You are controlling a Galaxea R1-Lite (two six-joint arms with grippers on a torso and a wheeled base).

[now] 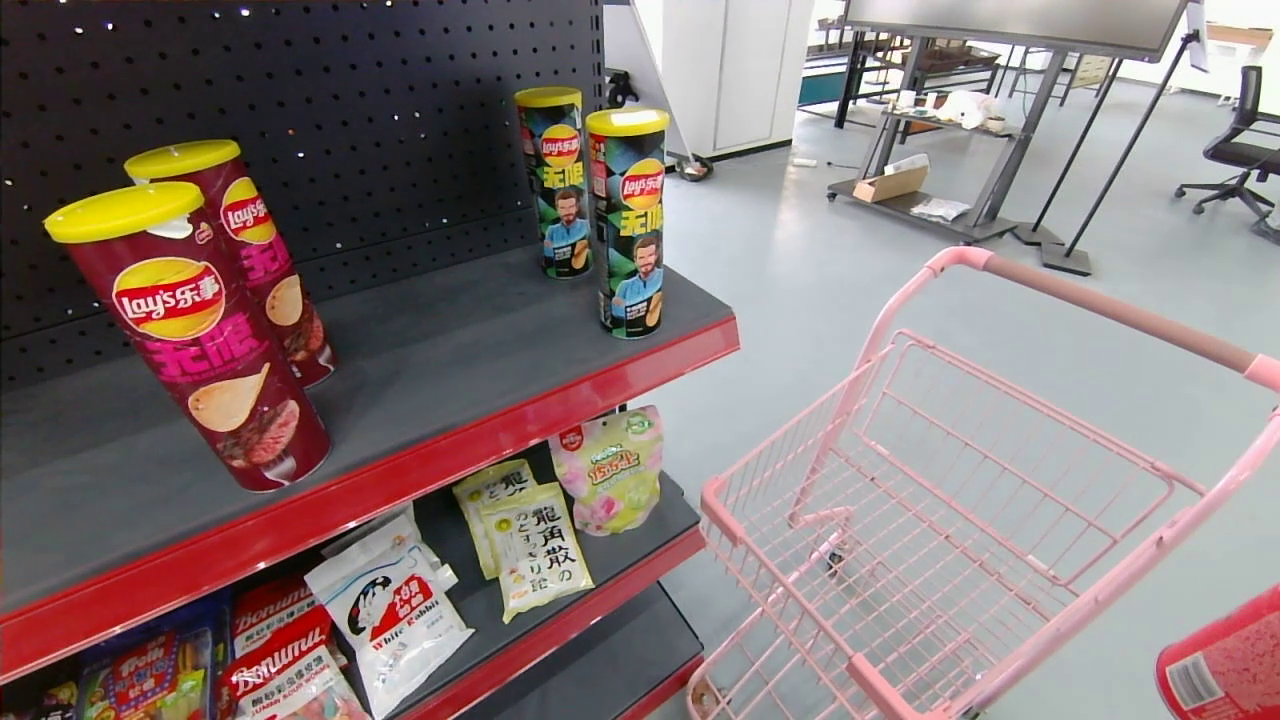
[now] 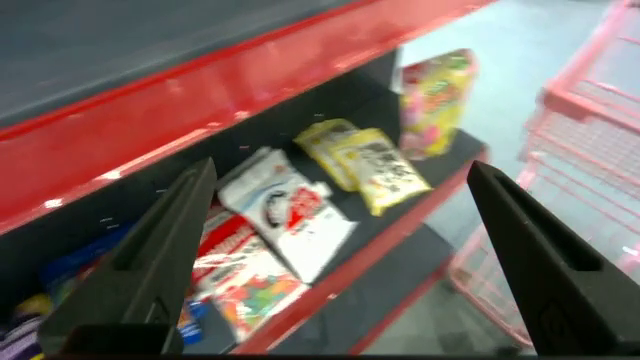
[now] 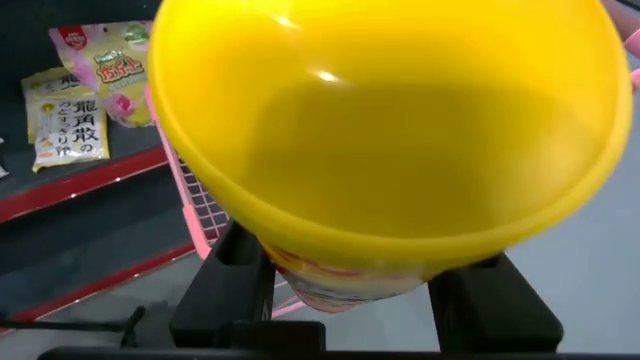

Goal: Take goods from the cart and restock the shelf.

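Head view: a red chip can [image 1: 1225,655] pokes in at the lower right corner, just beside the pink cart [image 1: 960,480]. On the top shelf [image 1: 450,370] stand two maroon cans [image 1: 200,320] and two dark cans [image 1: 610,210], with bare shelf between the pairs.

Left wrist view: the left gripper [image 2: 340,170] has its fingers spread wide, holding nothing, facing the snack bags [image 2: 285,210] on a lower shelf.

Right wrist view: the right gripper [image 3: 350,300] has its fingers clamped on the can's body below the yellow lid [image 3: 390,130]. The can is probably light, stiff, smooth-walled and tall enough to tip. A mid-body hold suits it better than the lid.
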